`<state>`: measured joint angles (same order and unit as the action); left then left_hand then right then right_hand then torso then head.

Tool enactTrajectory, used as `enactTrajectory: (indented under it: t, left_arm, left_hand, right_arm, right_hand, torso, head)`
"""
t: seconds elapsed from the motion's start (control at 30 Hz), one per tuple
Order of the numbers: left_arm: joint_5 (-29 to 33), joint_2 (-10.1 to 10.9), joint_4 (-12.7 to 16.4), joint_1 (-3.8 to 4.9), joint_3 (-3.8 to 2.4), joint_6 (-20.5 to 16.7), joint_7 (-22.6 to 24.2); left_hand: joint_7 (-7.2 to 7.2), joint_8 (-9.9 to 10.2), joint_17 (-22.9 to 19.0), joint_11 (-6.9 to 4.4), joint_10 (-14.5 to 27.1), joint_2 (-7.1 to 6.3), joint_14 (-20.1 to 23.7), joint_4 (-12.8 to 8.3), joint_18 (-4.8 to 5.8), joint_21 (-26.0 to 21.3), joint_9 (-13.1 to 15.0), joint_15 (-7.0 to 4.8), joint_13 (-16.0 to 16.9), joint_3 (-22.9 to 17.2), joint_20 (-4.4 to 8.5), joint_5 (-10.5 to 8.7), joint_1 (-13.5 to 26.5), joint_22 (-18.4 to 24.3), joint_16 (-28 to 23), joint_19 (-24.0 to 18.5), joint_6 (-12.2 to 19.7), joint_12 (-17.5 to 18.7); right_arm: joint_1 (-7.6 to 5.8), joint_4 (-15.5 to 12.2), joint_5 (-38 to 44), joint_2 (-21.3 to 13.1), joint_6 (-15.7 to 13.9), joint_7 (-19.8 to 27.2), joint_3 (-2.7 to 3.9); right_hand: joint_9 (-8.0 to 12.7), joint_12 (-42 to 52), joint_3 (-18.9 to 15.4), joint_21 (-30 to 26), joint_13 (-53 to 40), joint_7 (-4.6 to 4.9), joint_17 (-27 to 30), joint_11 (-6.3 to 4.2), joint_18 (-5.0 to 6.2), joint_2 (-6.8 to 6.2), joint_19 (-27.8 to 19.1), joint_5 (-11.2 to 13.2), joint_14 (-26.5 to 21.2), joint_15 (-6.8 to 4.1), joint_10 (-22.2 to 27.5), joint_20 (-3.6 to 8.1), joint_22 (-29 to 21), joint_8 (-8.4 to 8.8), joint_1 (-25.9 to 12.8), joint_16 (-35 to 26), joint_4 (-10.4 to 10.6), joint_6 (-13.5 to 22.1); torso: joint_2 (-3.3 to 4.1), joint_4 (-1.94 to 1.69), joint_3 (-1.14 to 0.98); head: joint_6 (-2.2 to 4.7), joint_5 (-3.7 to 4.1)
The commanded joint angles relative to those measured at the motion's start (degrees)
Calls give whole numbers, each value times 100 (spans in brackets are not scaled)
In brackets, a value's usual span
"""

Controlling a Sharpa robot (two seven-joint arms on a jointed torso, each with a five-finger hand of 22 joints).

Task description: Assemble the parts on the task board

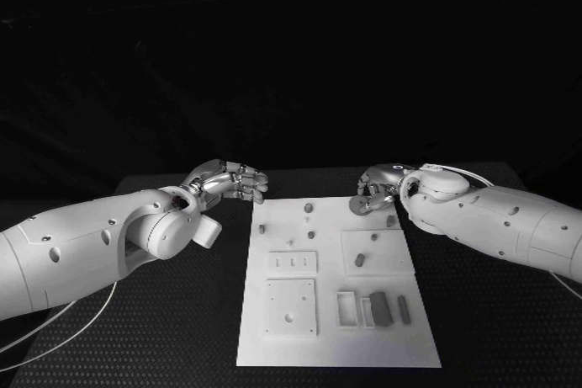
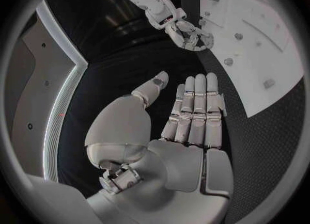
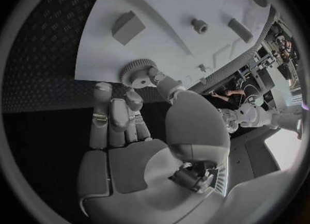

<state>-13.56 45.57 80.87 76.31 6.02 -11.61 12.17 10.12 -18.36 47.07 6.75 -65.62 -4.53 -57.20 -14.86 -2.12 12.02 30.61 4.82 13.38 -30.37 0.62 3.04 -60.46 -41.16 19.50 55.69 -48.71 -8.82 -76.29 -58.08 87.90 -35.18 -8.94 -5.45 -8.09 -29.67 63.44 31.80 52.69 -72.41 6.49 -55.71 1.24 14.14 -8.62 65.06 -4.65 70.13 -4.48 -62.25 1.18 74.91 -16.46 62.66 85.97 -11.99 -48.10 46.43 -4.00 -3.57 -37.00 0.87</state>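
I see 1 gear (image 1: 362,205) pinched in my right hand (image 1: 378,188) over the task board (image 1: 334,342) far edge. Left hand (image 1: 230,182) released, holds nothing. 2 dark bars (image 1: 381,308) on board nearer me.

A black table (image 1: 485,321) with a fine dotted texture carries the white board (image 1: 334,346), which lies flat on its middle. The table's bare surface shows on both sides of the board and in a strip beyond the board's far edge. The board's near edge stops short of the table's near edge
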Motion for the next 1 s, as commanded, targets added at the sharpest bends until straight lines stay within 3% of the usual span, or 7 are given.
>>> enactTrajectory:
  t: [0.03, 0.17, 0.33, 0.6, 0.77, 1.0]
  left_arm:
    - [-21, -9, 17, 8, -6, 71, 27]
    - [-21, -13, 13, 8, -6, 71, 25]
    - [-22, -11, 0, 8, -6, 70, 24]
    - [-22, -12, 0, 8, -5, 45, 35]
    - [-22, 0, -4, 8, -5, 37, 29]
    - [-22, -1, 4, 8, -5, 43, 26]
  left_hand:
    - [11, 32, 11, 25, 17, 1, -9, 9, -24, -33, 9, 42, 10, 37, -12, -23, 62, -6, -24, -25, 14, 34]
    - [11, 33, 12, 25, 17, 1, -10, 10, -24, -34, 10, 43, 11, 38, -12, -23, 63, -6, -25, -25, 14, 35]
    - [11, 33, 15, 25, 17, 2, -10, 11, -24, -34, 11, 43, 12, 39, -13, -23, 64, -7, -27, -25, 15, 37]
    - [11, 33, 18, 25, 17, 6, -11, 12, -25, -35, 13, 43, 14, 38, -13, -23, 64, -8, -29, -24, 15, 38]
    - [11, 33, 26, 25, 13, 14, -14, 26, -25, -37, 18, 43, 19, 43, -15, -23, 77, -11, -34, -22, 13, 42]
    - [12, 34, 30, 25, 14, 13, -14, 30, -26, -39, 20, 44, 22, 45, -15, -23, 83, -12, -38, -23, 15, 45]
  right_arm:
    - [47, -12, 25, 10, 319, 85, -25]
    - [52, 15, 25, 4, 375, 87, -25]
    - [58, -4, 159, -28, 123, 72, -25]
    - [68, -68, 391, -57, -6, 0, -25]
    - [79, -126, 441, -69, -123, -7, -25]
    - [80, -124, 440, -72, 10, -49, -25]
  right_hand:
    - [-27, 31, -1, 38, 22, 137, -1, 25, 86, 83, -21, 13, 30, -3, 43, 20, 130, -49, -7, 34, -62, -225]
    - [-26, 38, -4, 43, 41, 141, 22, 28, 86, 123, -29, 12, 13, -1, 51, 18, 127, -50, -23, 29, -98, -246]
    - [-36, 51, 1, 51, 81, 143, 22, 31, 86, 187, -41, 10, 7, 4, 64, 15, 124, -76, -31, 25, -184, -332]
    - [-178, 110, 28, 82, 206, -1, -28, -102, 86, 388, -1, 8, 88, -113, 6, 24, 113, -272, -93, 22, -368, -770]
    - [-205, 112, 36, 81, 230, -26, -14, -126, 86, 402, 3, 6, 83, -136, 5, 27, 111, -294, -110, 14, -382, -823]
    - [-225, 112, 32, 77, 262, -37, -19, -138, 86, 383, 11, 9, 91, -153, -5, 28, 108, -288, -163, 8, -372, -832]
  torso:
    - [-3, 6, 1]
    - [-2, 4, 4]
    - [1, 6, 3]
    - [-2, 5, 1]
    - [-6, 4, -3]
    - [-4, 0, 1]
  head:
    - [-12, -9]
    - [-16, 2]
    - [-29, 12]
    - [-45, 22]
    - [-59, 27]
    - [-63, 31]
